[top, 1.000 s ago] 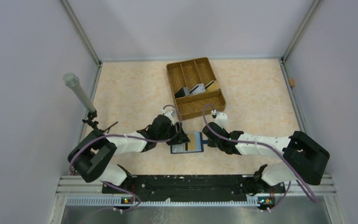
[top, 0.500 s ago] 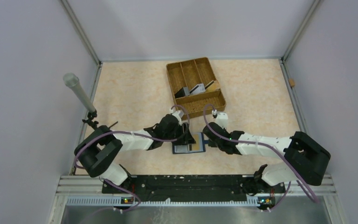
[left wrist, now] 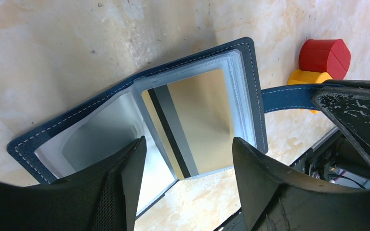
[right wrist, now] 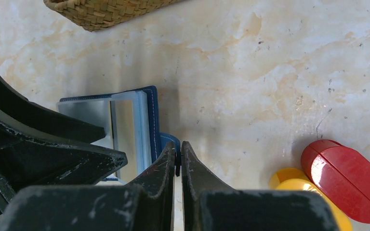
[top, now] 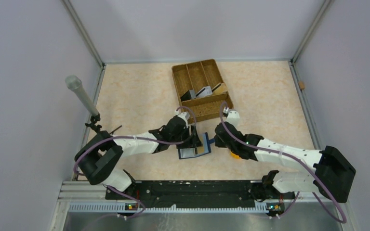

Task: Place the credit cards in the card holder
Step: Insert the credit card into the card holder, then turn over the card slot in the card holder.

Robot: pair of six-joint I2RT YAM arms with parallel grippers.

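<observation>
Beige marbled bench [top: 135, 96], walled in by plain lilac panels [top: 197, 29] on three sides. At the back, a brown woven tray [top: 176, 84] with a few grey cards [top: 203, 91] leaning in its long compartments. By the left wall, a grey rod [top: 79, 94] tilted on a clamp.

Near the front centre, between both arms, the card holder [left wrist: 101, 130], lying open, navy cover down, clear sleeves up. In one sleeve, a credit card [left wrist: 202, 120] with a dark stripe. Left fingers [left wrist: 125, 192] spread apart above the holder, gripping nothing, blocking its near edge. Right fingers [right wrist: 171, 166] pressed closed on the holder's blue snap tab [left wrist: 289, 96].

Clear only in the wrist views: a red piece [right wrist: 347, 187] and a yellow piece [right wrist: 294, 187], touching, just beside the tab. From overhead, mostly hidden under the right arm.
</observation>
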